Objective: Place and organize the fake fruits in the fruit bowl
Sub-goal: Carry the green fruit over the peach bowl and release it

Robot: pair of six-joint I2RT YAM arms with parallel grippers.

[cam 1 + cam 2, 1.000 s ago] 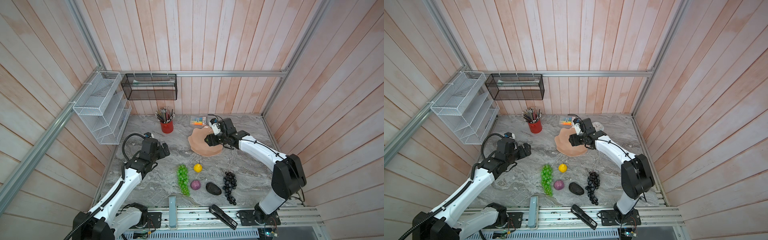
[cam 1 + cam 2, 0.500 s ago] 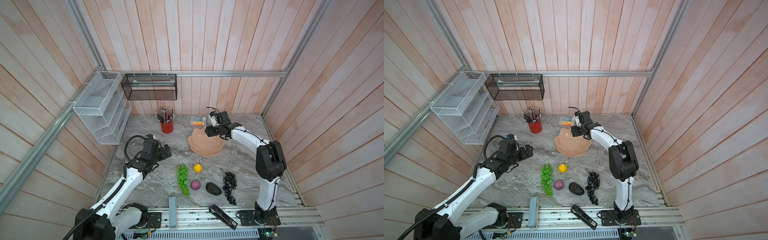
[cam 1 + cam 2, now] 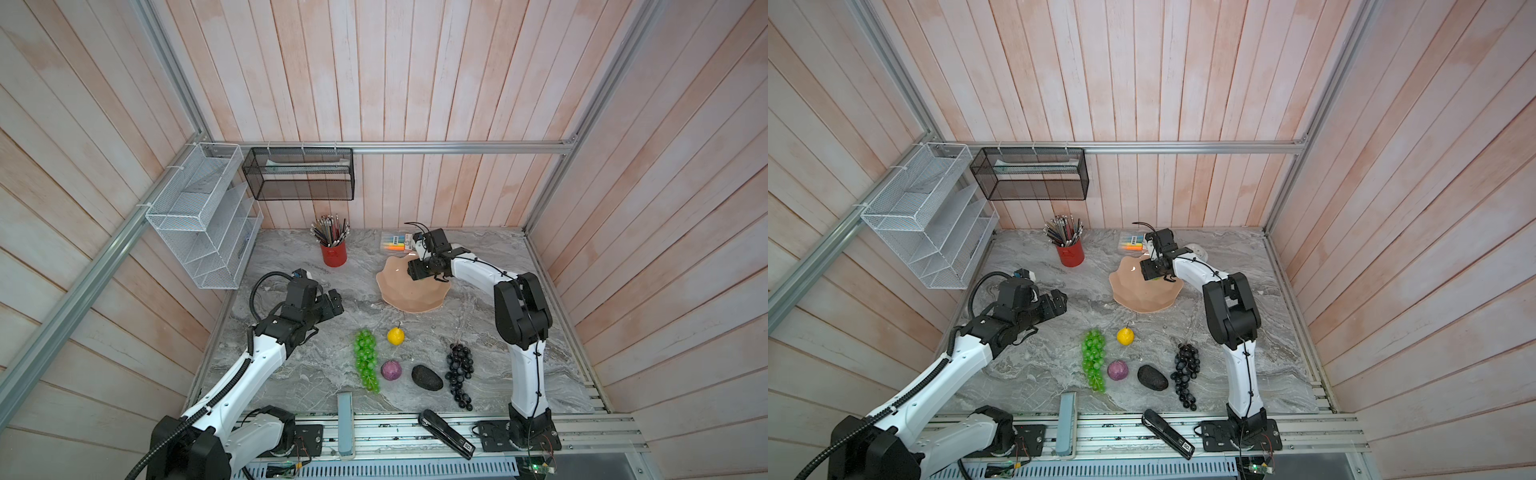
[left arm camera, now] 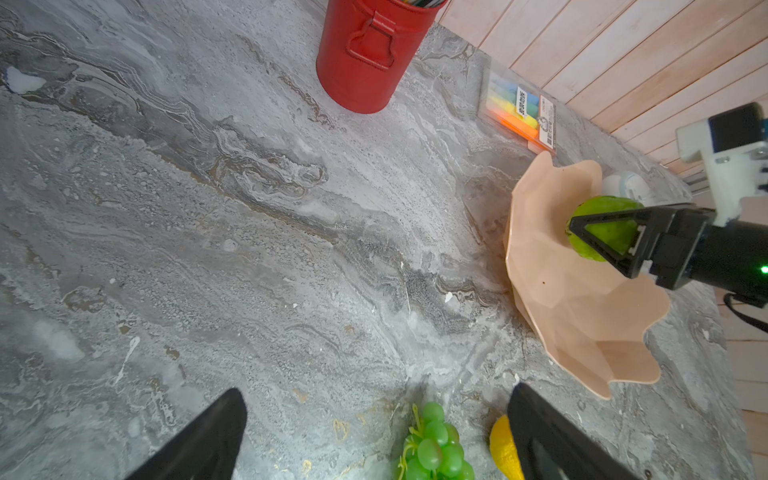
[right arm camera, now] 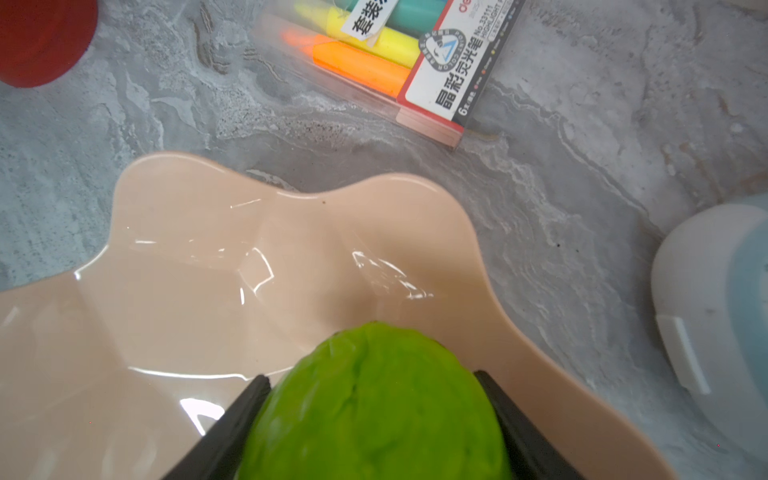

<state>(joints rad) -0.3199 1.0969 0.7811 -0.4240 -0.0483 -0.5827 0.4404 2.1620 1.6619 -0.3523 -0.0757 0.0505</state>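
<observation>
Right wrist view shows the right jaws clamped on the bumpy green ball (image 5: 374,407), held over the fruit bowl (image 5: 187,257) close to its scalloped rim, on the side nearest the white clock (image 5: 715,316). The bowl stands toward the back edge of the surface.

Let go here, the round ball would probably land on the glossy slope and roll, perhaps out over a dip in the rim. Pressing down on that rim could tip the dish.

Near the left edge, the left jaws stand wide apart and empty. Outside the bowl, near the front edge, lie:
- green grape bunch (image 3: 365,363)
- yellow stemmed fruit (image 3: 395,336)
- purple ball (image 3: 391,370)
- avocado (image 3: 427,377)
- black-purple grape bunch (image 3: 459,374)
</observation>
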